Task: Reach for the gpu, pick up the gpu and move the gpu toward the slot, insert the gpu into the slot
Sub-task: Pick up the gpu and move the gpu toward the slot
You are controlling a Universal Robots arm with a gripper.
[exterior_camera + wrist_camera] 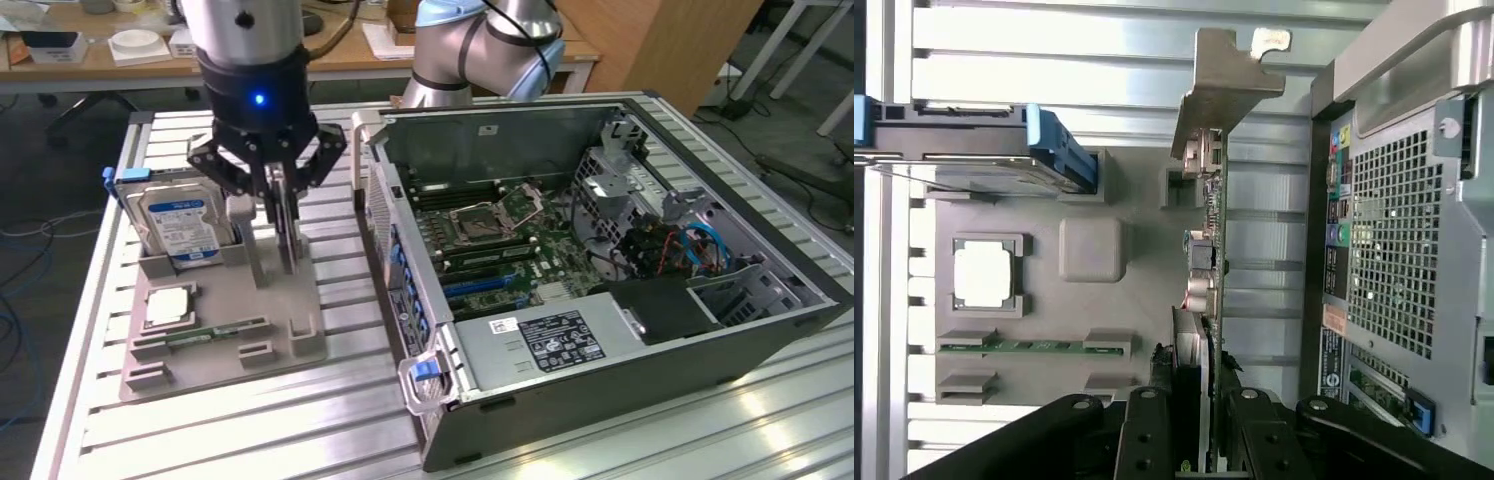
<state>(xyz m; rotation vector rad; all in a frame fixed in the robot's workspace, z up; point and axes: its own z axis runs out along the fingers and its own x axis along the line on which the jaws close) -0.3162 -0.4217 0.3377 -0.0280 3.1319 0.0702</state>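
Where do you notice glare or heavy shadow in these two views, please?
Exterior view: bright glare streaks on the table at that view's lower right. Wrist view: the pale square chip is washed out; the hand, gripping the gpu, shows nearly black.

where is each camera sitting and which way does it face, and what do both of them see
Exterior view: off the arm, high over the table, looking down at the open computer case and gray tray; shows the arm and gripper closed on the gpu.
Wrist view: on the wrist, looking along the black fingers down at the gpu held edge-on; of the robot, the fingers.
Shared: gpu, gray tray, hard drive, computer case.
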